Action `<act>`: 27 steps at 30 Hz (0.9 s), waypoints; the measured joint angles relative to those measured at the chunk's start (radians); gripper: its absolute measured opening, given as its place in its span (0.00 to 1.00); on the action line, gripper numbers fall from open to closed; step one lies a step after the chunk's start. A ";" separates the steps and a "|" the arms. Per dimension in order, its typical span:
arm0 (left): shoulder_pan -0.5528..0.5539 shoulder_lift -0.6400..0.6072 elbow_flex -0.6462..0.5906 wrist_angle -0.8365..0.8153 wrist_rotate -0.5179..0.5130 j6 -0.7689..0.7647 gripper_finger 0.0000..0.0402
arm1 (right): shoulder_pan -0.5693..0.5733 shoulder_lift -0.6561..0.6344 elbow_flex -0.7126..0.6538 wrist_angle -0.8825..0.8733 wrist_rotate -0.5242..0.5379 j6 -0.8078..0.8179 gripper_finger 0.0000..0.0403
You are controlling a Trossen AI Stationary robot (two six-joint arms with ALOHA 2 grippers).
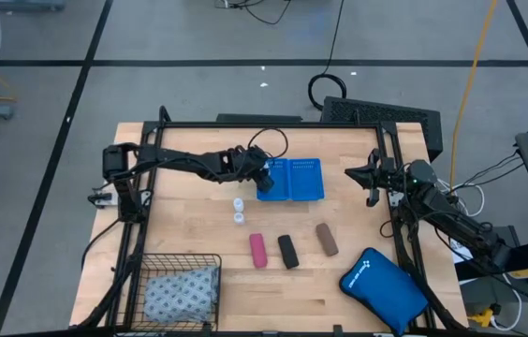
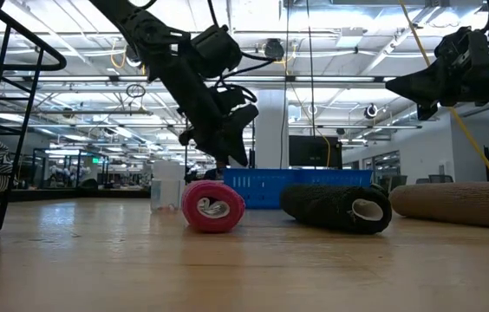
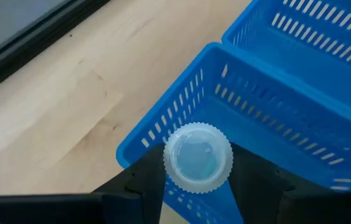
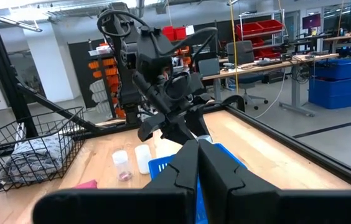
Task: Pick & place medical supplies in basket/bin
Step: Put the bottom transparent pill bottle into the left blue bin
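Black wire-mesh basket (image 1: 178,265), holding 1 dotted soft pack (image 1: 182,292), is seen nearest. 3 ribbed rolls (image 1: 288,251) and 2 clear vials (image 1: 239,211) are laid on the wooden surface (image 1: 189,187). A 3rd ridged-cap vial (image 3: 198,157) is gripped by the left gripper (image 1: 264,175) fingers over the perforated blue tray (image 1: 301,178). The right gripper (image 1: 369,178) fingers are closed, empty.

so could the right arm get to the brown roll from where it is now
Probably yes. The right gripper hangs shut above the table's right side, holding nothing, and the brown roll lies uncovered nearest that side, apart from the black roll. The left gripper is busy holding a vial at the blue tray.
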 joint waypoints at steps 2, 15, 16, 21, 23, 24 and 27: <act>0.000 0.002 0.000 0.009 0.000 0.000 0.40 | 0.000 0.000 0.000 0.000 0.000 0.000 0.01; 0.000 0.003 0.000 0.006 0.035 -0.016 0.40 | 0.000 0.000 0.000 0.000 0.000 0.000 0.01; 0.000 0.003 0.000 0.006 0.035 -0.016 0.39 | 0.000 0.000 0.000 0.000 0.000 0.000 0.01; 0.000 0.003 0.000 0.006 0.035 -0.018 0.37 | 0.000 0.000 0.000 0.000 0.000 0.000 0.01; 0.000 0.003 0.000 0.002 0.035 -0.019 0.38 | 0.000 0.000 0.000 0.000 0.000 0.000 0.01; 0.000 0.003 0.000 -0.005 0.035 -0.019 0.38 | 0.000 0.000 0.000 0.000 0.000 0.000 0.01; 0.000 0.007 0.000 -0.028 0.035 -0.019 0.40 | 0.000 0.000 0.000 0.000 0.000 0.000 0.01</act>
